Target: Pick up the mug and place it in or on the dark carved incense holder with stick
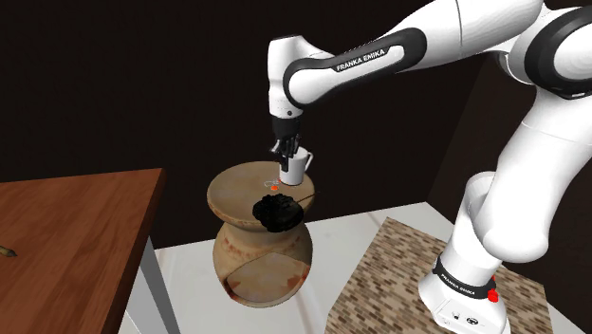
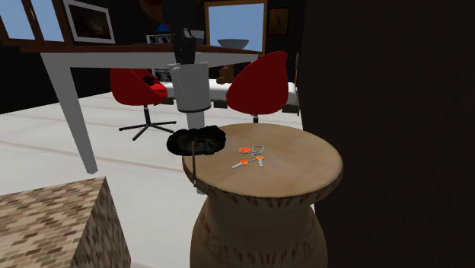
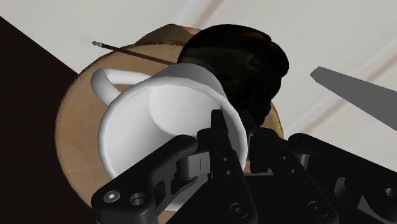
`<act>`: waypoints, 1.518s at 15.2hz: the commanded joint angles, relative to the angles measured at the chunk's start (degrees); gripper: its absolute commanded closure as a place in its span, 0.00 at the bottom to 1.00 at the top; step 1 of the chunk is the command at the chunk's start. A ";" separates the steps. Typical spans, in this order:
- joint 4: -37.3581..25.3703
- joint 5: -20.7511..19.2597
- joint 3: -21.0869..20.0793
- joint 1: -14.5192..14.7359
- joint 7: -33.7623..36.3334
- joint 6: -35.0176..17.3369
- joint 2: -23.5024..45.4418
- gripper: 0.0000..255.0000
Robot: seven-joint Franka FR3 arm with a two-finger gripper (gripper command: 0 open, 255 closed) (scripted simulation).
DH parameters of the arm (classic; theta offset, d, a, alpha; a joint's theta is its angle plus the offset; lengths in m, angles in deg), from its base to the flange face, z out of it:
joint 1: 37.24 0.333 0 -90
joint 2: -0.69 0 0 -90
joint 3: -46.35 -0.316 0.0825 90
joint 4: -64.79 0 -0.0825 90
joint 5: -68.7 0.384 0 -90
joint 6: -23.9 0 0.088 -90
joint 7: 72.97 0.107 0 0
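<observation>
Wrist view puts the black gripper (image 3: 205,142) over part of the white mug (image 3: 159,121), its fingers pinching the rim wall opposite the handle. The plain, empty mug hangs above the round wooden stool (image 1: 232,194). Below, the dark incense holder (image 1: 277,211) sits at the stool's edge, its carving unreadable and its stick (image 2: 194,164) overhanging. Orange-tagged keys (image 2: 250,156) lie beside it.

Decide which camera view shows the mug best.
The wrist view: the mug shows its rim, hollow and handle close up. The shoulder view shows it small, handle visible; the second exterior view shows its grey side.
</observation>
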 commanded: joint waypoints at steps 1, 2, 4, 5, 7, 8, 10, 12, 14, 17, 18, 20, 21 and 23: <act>1.27 -0.04 -0.04 0.03 0.19 -1.52 0.23 1.00; 1.81 -0.07 -0.04 0.03 0.23 -2.27 0.45 1.00; 2.85 -0.14 -0.04 0.02 0.33 -3.79 0.93 1.00; 3.35 -0.17 -0.04 0.02 0.38 -4.54 1.19 1.00; 4.31 -0.24 -0.04 0.01 0.48 -6.05 1.74 1.00; 4.77 -0.28 -0.04 0.01 0.53 -6.81 2.03 1.00; 5.66 -0.37 -0.04 0.00 0.64 -8.32 2.65 1.00; 6.50 -0.46 -0.04 0.00 0.76 -9.82 3.32 1.00; 7.30 -0.56 -0.03 -0.01 0.88 -11.33 4.04 1.00; 7.52 -0.59 -0.03 -0.01 0.91 -11.78 4.26 1.00; 7.52 -0.59 -0.03 -0.01 0.91 -11.78 4.26 1.00; 7.52 -0.59 -0.03 -0.01 0.91 -11.78 4.26 1.00; 7.52 -0.59 -0.03 -0.01 0.91 -11.78 4.26 1.00; 7.52 -0.59 -0.03 -0.01 0.92 -11.78 4.26 0.00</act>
